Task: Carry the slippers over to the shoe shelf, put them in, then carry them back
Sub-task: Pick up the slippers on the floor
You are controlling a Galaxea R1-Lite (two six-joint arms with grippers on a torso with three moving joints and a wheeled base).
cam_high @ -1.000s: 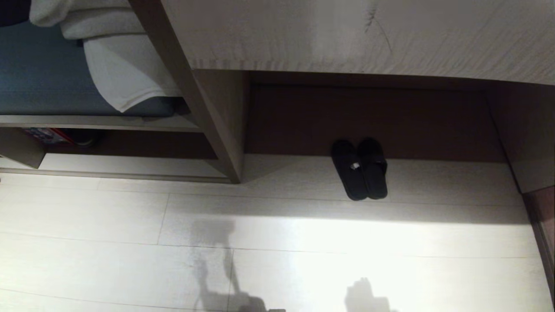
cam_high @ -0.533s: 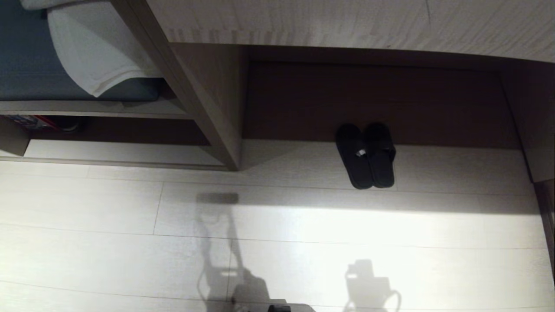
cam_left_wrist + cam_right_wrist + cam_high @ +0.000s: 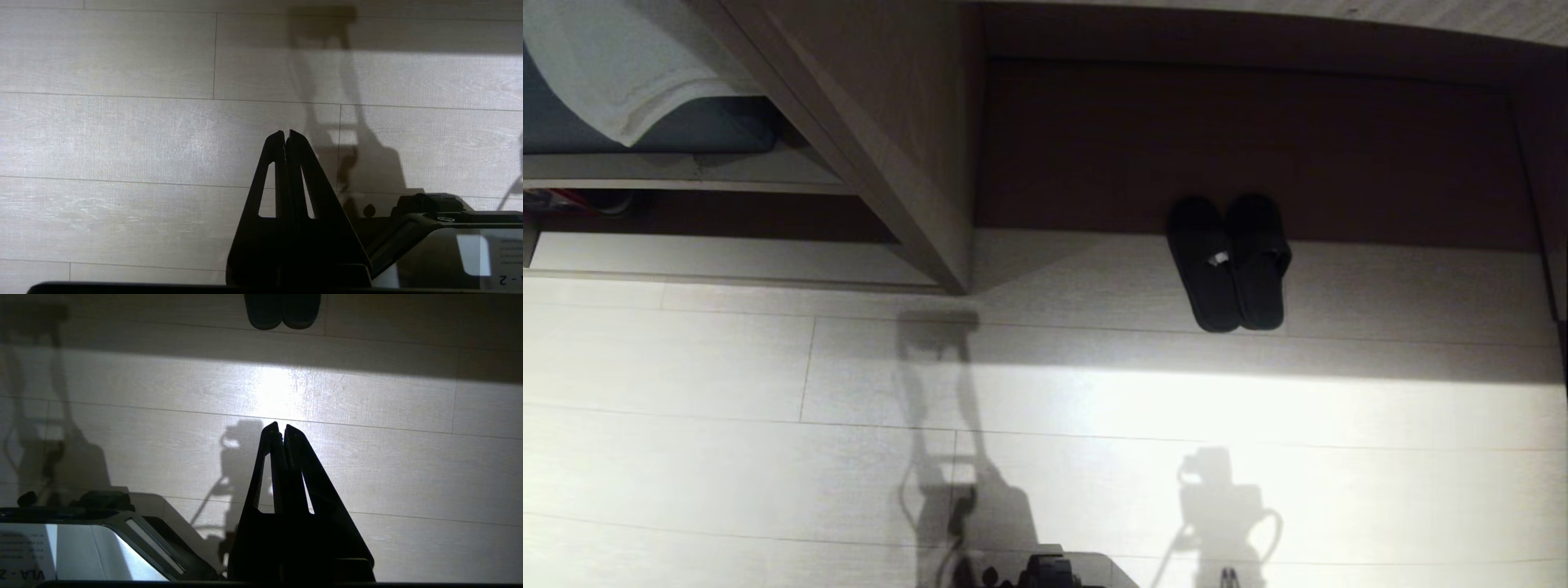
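The slippers (image 3: 1230, 261), a flat black pair side by side with a small white tag on the left one, lie on the pale floor at the mouth of a dark-backed recess. Their heel ends also show in the right wrist view as the slippers (image 3: 282, 310), well ahead of my right gripper (image 3: 282, 425), which hangs shut and empty over bare floor. My left gripper (image 3: 285, 132) is shut too, with nothing in it. The shoe shelf (image 3: 727, 257) is the low compartment at the left. Only the tips of my right gripper show at the lower edge of the head view.
An upright wood panel (image 3: 907, 188) separates the shoe shelf from the recess. A white cloth (image 3: 613, 73) hangs over a blue-grey cushion above the shelf. A red item (image 3: 556, 200) sits deep in the shelf. My base (image 3: 1045, 572) shows at the lower edge.
The whole head picture has slid upward as the camera tilted down: the desk top has nearly left the frame and more floor and my base appear. The slippers and both grippers stayed put.
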